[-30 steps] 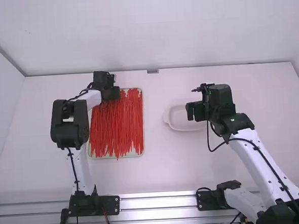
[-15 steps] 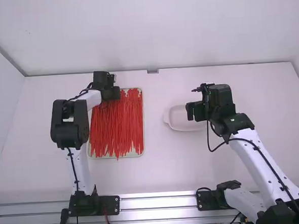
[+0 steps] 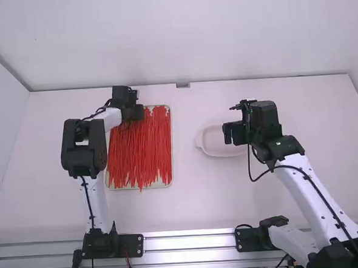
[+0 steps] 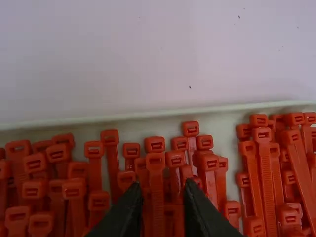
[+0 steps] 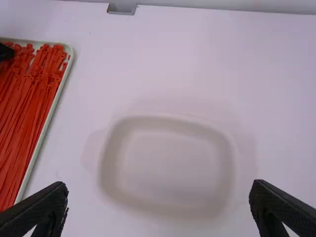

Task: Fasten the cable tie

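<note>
A heap of orange cable ties (image 3: 140, 148) fills a pale tray (image 3: 171, 159) on the left half of the table. My left gripper (image 3: 131, 111) hangs at the tray's far end, its tips down among the tie heads (image 4: 158, 148). It (image 4: 161, 185) is open by a narrow gap, with a tie or two running between the fingers, and the tray's rim (image 4: 148, 114) lies just beyond. My right gripper (image 3: 235, 133) hovers wide open above a white oval dish (image 3: 216, 141). Below the right gripper (image 5: 158, 190) the dish (image 5: 168, 163) holds nothing, and the ties (image 5: 24, 89) lie off to one side.
A small grey bracket (image 3: 182, 84) sits at the table's far edge, also seen as the bracket (image 5: 122, 8). White walls close the table at the back and left. Bare table lies right of the dish and in front of the tray.
</note>
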You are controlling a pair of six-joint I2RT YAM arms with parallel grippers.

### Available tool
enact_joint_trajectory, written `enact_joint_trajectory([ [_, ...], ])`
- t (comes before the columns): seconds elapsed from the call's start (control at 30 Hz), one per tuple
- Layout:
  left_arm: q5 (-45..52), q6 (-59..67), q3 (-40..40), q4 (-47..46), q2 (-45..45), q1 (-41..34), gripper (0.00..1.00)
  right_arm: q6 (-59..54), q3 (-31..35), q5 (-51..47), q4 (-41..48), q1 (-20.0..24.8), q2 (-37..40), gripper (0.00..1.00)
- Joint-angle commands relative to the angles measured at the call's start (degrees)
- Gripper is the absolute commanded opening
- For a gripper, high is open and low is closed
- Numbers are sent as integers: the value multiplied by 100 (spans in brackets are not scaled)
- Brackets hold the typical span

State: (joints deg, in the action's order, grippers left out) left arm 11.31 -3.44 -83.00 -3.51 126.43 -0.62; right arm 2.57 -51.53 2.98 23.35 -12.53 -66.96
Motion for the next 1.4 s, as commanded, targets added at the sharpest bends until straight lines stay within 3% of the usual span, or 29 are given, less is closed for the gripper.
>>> enact_joint_trajectory([
  [0.0,-33,-22,-160,48,118,-35,22,15,-212,-4,11,-28,-46,98],
  [0.23,-35,-20,-157,37,118,-35,21,15,-212,-4,11,-28,-46,98],
  [0.67,-44,-24,-157,63,118,-35,2,15,-212,-4,11,-28,-46,98],
  [1.37,-22,-538,-175,92,-22,83,1,15,-212,15,24,-26,-46,98],
])
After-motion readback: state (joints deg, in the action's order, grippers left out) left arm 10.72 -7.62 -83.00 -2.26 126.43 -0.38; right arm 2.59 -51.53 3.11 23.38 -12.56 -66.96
